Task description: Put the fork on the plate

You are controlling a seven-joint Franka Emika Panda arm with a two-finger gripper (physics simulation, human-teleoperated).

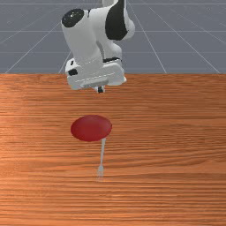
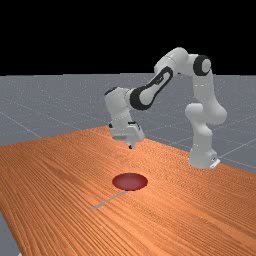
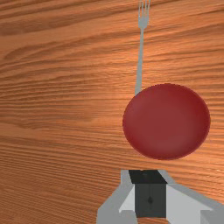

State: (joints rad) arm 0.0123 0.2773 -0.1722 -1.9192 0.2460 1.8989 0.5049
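Fork [image 3: 140, 57], slim, pale grey, fine-tined, handle end against red plate [image 3: 166, 122]; fingers [image 1: 100, 89] together

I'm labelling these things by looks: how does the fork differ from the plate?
The fork is grey; the plate is dark red. The fork is long and narrow, while the plate is broad and round. The fork ends in separate tines; the plate has a smooth, unbroken rim. Both lie on the wooden table, the fork's handle end right at the plate's rim.

Round red plate [image 3: 166, 121] on the table [image 3: 57, 131], grey fork [image 3: 140, 57] lying flat, handle end at the plate's rim
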